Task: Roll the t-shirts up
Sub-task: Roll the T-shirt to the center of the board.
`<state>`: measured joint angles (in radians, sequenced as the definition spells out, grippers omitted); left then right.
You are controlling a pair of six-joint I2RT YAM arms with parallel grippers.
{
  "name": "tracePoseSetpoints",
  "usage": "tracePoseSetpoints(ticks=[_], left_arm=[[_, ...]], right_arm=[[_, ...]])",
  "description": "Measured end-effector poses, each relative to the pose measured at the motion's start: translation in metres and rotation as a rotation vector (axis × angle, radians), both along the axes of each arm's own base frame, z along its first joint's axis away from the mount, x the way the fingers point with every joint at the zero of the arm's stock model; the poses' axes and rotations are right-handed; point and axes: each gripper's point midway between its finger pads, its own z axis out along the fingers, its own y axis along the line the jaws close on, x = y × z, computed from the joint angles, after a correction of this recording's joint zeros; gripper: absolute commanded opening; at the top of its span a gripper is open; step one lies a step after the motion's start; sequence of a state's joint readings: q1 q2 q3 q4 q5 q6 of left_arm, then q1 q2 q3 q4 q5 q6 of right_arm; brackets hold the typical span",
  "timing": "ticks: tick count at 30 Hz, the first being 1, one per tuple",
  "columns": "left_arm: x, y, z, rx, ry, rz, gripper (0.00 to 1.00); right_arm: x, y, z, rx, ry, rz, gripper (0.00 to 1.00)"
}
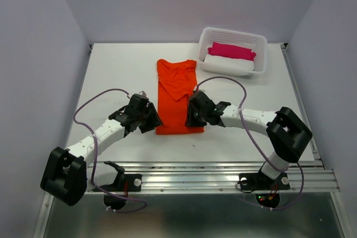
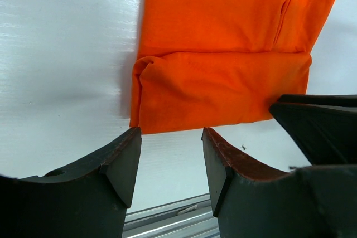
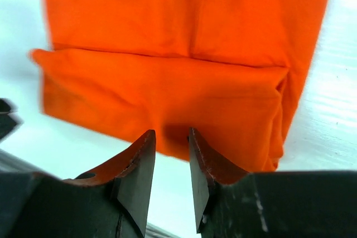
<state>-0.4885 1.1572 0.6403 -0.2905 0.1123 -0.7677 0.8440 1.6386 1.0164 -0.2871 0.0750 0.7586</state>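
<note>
T-shirt (image 1: 177,96) near hem turned once, roll begun; L gripper (image 2: 171,135) & R gripper (image 3: 170,133) spread, so nxt pinch fold, roll fwd.

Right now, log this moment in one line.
shirt: bright orange-red cloth t-shirt, near hem folded over once | left hand: open at hem | right hand: open at hem | roll: barely begun

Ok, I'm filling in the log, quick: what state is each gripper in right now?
Left gripper: open, empty, at the near edge of the t-shirt.
Right gripper: open with a narrower gap, at the t-shirt's folded edge, not gripping it.
</note>
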Motion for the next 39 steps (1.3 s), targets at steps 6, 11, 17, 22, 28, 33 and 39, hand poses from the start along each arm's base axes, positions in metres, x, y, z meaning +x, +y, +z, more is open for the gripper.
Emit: tracePoseSetpoints(ticks=[6,11,17,22,28,33,39], left_arm=[[0.000,-0.001,0.000,-0.002,0.000,-0.003,0.59],[-0.001,-0.001,0.000,-0.005,0.002,-0.006,0.57],[-0.001,-0.001,-0.001,-0.004,0.003,-0.007,0.56],[-0.005,-0.001,-0.008,-0.008,0.020,-0.011,0.56],[-0.012,-0.003,-0.024,-0.021,0.062,-0.013,0.54],[-0.025,0.000,-0.045,-0.020,0.116,-0.003,0.49],[-0.024,-0.002,-0.049,-0.043,0.115,0.008,0.42]], right_arm=[[-0.004,-0.006,-0.035,-0.050,0.051,-0.012,0.34],[-0.002,-0.011,-0.033,-0.064,0.039,-0.028,0.36],[0.002,-0.035,0.006,-0.066,-0.036,-0.092,0.44],[0.004,-0.064,0.015,-0.034,-0.041,-0.175,0.50],[-0.017,-0.085,-0.018,-0.049,0.074,-0.217,0.50],[-0.027,-0.087,-0.031,-0.021,0.131,-0.234,0.47],[-0.028,-0.085,-0.035,0.012,0.149,-0.246,0.42]])
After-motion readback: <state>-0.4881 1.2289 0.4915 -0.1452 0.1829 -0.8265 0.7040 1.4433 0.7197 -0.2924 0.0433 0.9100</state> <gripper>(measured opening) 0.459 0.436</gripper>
